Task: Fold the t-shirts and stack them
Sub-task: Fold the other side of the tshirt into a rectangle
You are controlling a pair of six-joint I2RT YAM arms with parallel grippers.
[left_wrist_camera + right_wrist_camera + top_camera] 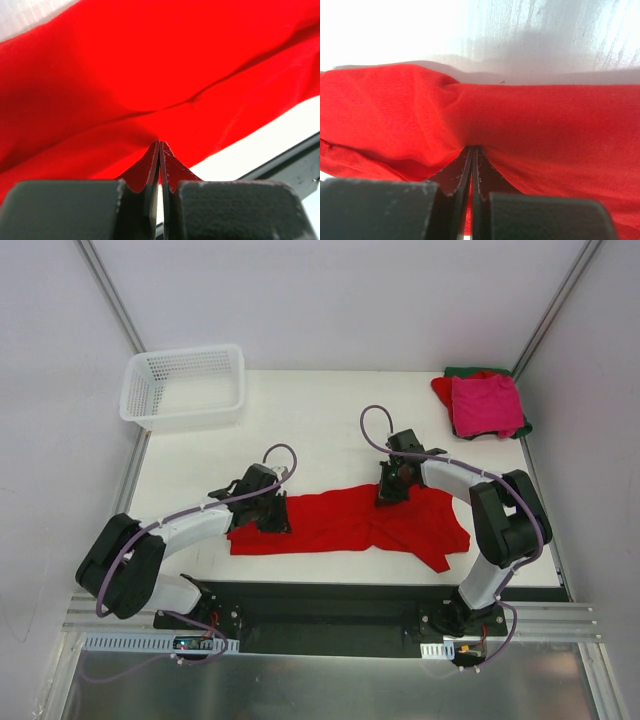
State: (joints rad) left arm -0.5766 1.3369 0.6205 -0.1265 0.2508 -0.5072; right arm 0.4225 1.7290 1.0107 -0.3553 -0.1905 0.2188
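Grip: left claw (pixel 160 143) shut but empty over middle of bright red t-shirt, right claw (pixel 471 148) clenched on it near far edge | basket (pixel 182 416) well apart

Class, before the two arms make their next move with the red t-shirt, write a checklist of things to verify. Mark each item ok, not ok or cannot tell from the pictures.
1. Left tool shut on the red t-shirt: not ok, it is shut but empty above it.
2. Right tool shut on the red t-shirt: ok.
3. Shirt lying smooth on the table: not ok, it is rumpled at its right end.
4. Folded stack in the far right corner, apart from the shirt: ok.
5. White basket apart from both arms: ok.
6. Number of cloth layers in the right tool's pinch: cannot tell.
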